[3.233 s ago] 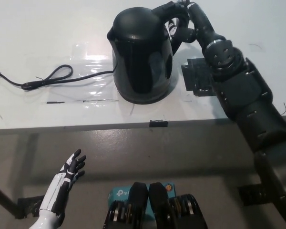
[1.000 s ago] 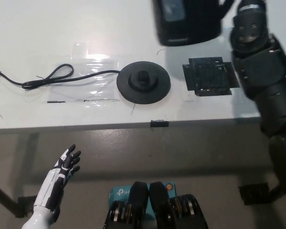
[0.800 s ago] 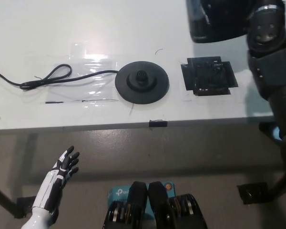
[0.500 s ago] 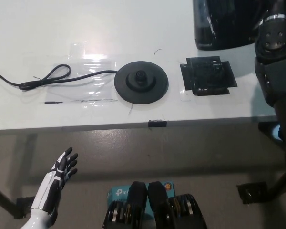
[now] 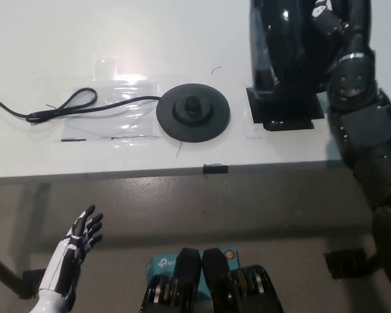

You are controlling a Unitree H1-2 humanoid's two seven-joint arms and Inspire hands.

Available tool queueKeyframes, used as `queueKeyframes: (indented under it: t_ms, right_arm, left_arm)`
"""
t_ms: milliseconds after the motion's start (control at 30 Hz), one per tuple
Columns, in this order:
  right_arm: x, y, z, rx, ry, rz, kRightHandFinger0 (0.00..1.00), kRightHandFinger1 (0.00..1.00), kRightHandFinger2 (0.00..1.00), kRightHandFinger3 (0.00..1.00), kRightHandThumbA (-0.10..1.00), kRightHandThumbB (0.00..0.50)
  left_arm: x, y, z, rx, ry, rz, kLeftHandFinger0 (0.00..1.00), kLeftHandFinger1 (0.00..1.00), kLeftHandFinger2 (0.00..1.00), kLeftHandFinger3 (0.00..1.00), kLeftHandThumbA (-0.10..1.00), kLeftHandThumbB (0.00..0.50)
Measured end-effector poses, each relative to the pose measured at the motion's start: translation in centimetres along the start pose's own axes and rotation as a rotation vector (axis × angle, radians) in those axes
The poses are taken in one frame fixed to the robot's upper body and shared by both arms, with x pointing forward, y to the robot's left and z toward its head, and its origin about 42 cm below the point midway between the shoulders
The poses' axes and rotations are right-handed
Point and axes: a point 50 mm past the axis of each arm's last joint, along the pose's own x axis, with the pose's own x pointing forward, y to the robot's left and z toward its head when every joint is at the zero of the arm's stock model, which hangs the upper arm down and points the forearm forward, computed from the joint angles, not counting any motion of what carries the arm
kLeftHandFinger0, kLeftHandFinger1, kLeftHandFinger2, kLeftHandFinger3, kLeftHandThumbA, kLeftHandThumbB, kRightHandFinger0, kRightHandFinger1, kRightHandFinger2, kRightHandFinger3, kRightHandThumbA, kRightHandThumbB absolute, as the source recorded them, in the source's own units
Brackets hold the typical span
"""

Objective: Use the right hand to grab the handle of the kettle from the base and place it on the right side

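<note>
The upper left and upper middle of the desk [image 5: 65, 32] lie bare, open to a reach from above. Mid-frame the round base [image 5: 193, 115] sits flat, with its cord [image 5: 72, 107] trailing left to the frame's edge across a taped clear sheet [image 5: 127, 85]; both are low. The upper right is blocked: the kettle [image 5: 290, 42] stands over the black square mat [image 5: 283, 117], and the black right arm [image 5: 368, 143] fills the right edge beside it. Below the desk's front edge, lower left, the white left hand [image 5: 78, 236] hangs with fingers spread.

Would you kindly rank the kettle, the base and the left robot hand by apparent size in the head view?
1. kettle, though cropped and probably nearer the camera
2. base
3. left robot hand
</note>
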Motion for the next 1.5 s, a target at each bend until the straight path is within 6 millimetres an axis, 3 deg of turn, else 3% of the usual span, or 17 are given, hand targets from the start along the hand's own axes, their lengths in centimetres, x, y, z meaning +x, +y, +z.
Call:
queueKeyframes:
  t_ms: [33,67,133,233,267,500,533,633,667,700,733,767,800,833,867,1200,1500]
  right_arm:
    - [-0.2,0.3,-0.1,0.003,-0.007,-0.001,0.00,0.00,0.38,0.18,-0.10,0.137]
    - [-0.4,0.7,-0.1,-0.001,-0.019,-0.003,0.00,0.00,0.39,0.16,-0.10,0.123]
    - [-0.6,1.0,-0.2,-0.014,-0.036,-0.003,0.00,0.00,0.39,0.20,-0.10,0.120]
    - [-1.0,1.5,-0.5,-0.025,-0.064,-0.008,0.00,0.02,0.45,0.44,-0.10,0.114]
    - [-1.1,1.6,-0.6,-0.026,-0.069,-0.009,0.00,0.03,0.47,0.46,-0.10,0.112]
    - [-2.3,2.3,-1.3,-0.075,-0.144,-0.037,0.00,0.09,0.56,0.58,-0.10,0.102]
    - [-2.5,2.4,-1.4,-0.091,-0.162,-0.037,0.00,0.13,0.59,0.59,-0.10,0.129]
    - [-2.9,2.5,-1.8,-0.127,-0.197,-0.035,0.00,0.14,0.59,0.59,-0.10,0.131]
    - [-3.1,2.4,-2.0,-0.140,-0.211,-0.035,0.24,0.44,0.90,0.89,0.04,0.250]
    - [-3.1,2.4,-2.1,-0.145,-0.216,-0.037,0.45,0.64,1.00,1.00,0.19,0.261]
    - [-3.2,2.2,-2.4,-0.162,-0.222,-0.031,0.67,0.87,1.00,1.00,0.36,0.321]
    - [-3.1,1.9,-2.6,-0.175,-0.224,-0.020,0.74,0.93,1.00,1.00,0.40,0.347]
    - [-3.0,1.6,-2.8,-0.184,-0.221,-0.004,0.72,0.91,1.00,1.00,0.41,0.367]
    - [-2.8,1.1,-3.2,-0.197,-0.213,0.012,1.00,1.00,1.00,1.00,0.58,0.438]
    - [-2.8,0.7,-3.7,-0.207,-0.205,0.027,1.00,1.00,1.00,1.00,0.63,0.487]
    - [-4.2,-1.6,-8.5,-0.232,-0.054,0.171,1.00,1.00,1.00,1.00,0.65,0.500]
    - [-2.9,-2.9,-7.6,-0.191,-0.027,0.284,1.00,1.00,1.00,1.00,0.69,0.500]
  left_arm:
    - [0.0,0.0,0.0,0.000,0.000,0.000,1.00,1.00,1.00,1.00,1.00,0.008]
    - [0.0,0.0,0.0,0.000,0.000,0.001,1.00,1.00,1.00,1.00,1.00,0.006]
    - [0.0,0.0,0.0,0.000,-0.001,0.001,1.00,1.00,1.00,1.00,1.00,0.003]
    - [-0.1,0.0,-0.1,-0.001,0.001,0.001,1.00,1.00,1.00,1.00,1.00,0.004]
    - [-0.1,0.0,-0.1,-0.001,0.002,0.001,1.00,1.00,1.00,1.00,1.00,0.009]
    - [-0.2,0.0,-0.2,-0.002,0.006,0.001,1.00,1.00,1.00,1.00,1.00,0.008]
    - [-0.3,0.0,-0.2,-0.002,0.006,0.002,1.00,1.00,1.00,1.00,1.00,0.014]
    - [-0.3,0.0,-0.2,-0.002,0.004,0.002,1.00,1.00,1.00,1.00,1.00,0.013]
    - [-0.3,0.1,-0.2,-0.002,0.004,0.003,1.00,1.00,1.00,1.00,1.00,0.013]
    - [-0.3,0.1,-0.1,-0.002,0.003,0.003,1.00,1.00,1.00,1.00,1.00,0.016]
    - [-0.3,0.1,-0.1,-0.002,0.003,0.004,1.00,1.00,1.00,1.00,1.00,0.015]
    - [-0.3,0.1,-0.1,-0.003,0.003,0.005,1.00,1.00,1.00,1.00,1.00,0.014]
    - [-0.3,0.2,-0.1,-0.003,0.003,0.006,1.00,1.00,1.00,1.00,1.00,0.012]
    - [-0.3,0.2,-0.1,-0.004,0.003,0.008,1.00,1.00,1.00,1.00,1.00,0.013]
    - [-0.3,0.3,-0.2,-0.005,0.004,0.009,1.00,1.00,1.00,1.00,1.00,0.014]
    - [-0.3,0.3,-0.3,-0.009,0.009,0.012,1.00,1.00,1.00,1.00,1.00,0.015]
    - [-0.4,0.7,-0.3,-0.014,0.009,0.024,1.00,1.00,1.00,1.00,1.00,0.018]
